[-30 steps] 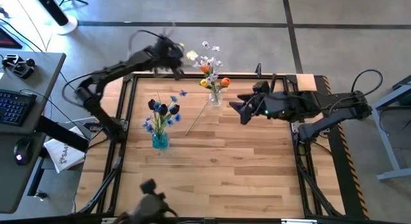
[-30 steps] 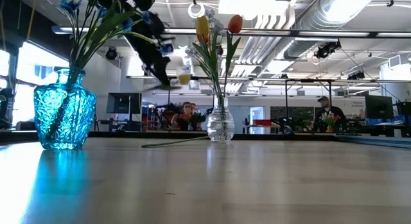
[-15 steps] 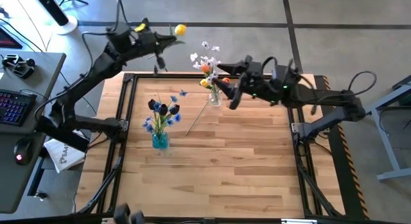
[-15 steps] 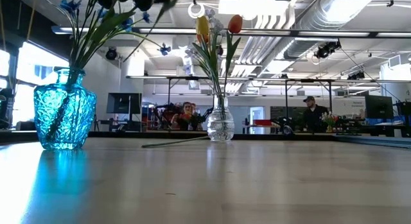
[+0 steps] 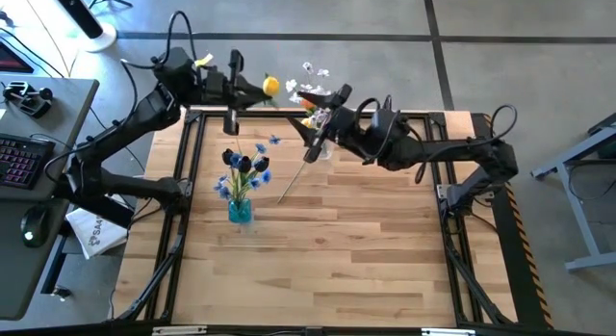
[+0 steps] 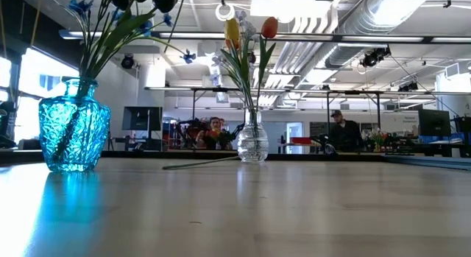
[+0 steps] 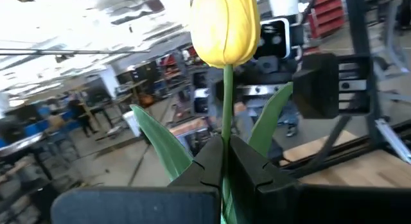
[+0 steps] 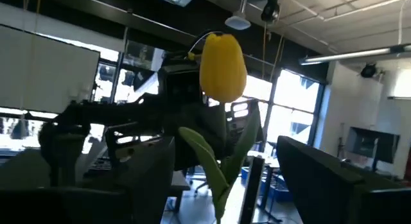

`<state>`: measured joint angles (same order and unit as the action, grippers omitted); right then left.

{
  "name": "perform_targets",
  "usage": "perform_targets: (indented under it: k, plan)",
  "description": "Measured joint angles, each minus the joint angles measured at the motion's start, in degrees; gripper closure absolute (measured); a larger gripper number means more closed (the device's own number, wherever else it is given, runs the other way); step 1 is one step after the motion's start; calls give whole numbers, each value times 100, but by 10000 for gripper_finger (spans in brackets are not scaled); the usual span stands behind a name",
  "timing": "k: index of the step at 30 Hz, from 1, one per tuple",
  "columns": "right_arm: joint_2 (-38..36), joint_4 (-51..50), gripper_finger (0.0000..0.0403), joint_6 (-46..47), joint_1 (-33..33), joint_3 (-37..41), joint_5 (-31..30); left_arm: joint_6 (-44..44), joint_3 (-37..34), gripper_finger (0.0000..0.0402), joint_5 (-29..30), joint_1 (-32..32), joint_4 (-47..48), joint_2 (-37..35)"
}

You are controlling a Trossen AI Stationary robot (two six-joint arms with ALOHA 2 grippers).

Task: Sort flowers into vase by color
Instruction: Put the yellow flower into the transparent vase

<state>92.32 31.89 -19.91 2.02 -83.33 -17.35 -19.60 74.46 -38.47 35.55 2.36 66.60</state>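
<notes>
above the table's far edge (image 5: pixel 404 113), left fingers (image 7: pixel 226 161) clamp a yellow tulip (image 7: pixel 225 25); right fingers' state unclear.

My left gripper (image 7: pixel 226 161) hid the yellow tulip's (image 7: pixel 225 26) lower stem; my right fingers stayed unreadable.

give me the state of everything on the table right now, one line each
Yellow tulip: held by its stem above the table's far edge.
Left claw: shut on the yellow tulip's stem.
Right claw: close to the tulip, near the clear vase; grip unclear.
Blue vase: upright, holding blue and dark purple flowers.
Clear vase: upright, holding yellow, orange-red and white flowers.
Loose stem: lying flat on the table.
</notes>
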Motion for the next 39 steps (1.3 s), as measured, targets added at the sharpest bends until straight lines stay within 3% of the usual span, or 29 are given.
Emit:
perform_targets:
  k: [12,17,27,32,39]
  plan:
    - [45,-40,150,648,2,0,405,-156,0,401,82,-526,283,330]
    - [45,-54,200,641,-15,0,404,-204,0,401,315,-642,282,445]
    - [31,-137,337,641,-15,0,391,-211,0,398,497,-757,358,554]
    - [-65,-131,394,598,-19,9,409,-210,2,362,733,-707,639,548]
    - [-546,-43,385,1002,-34,7,465,-685,0,278,864,-392,1237,372]
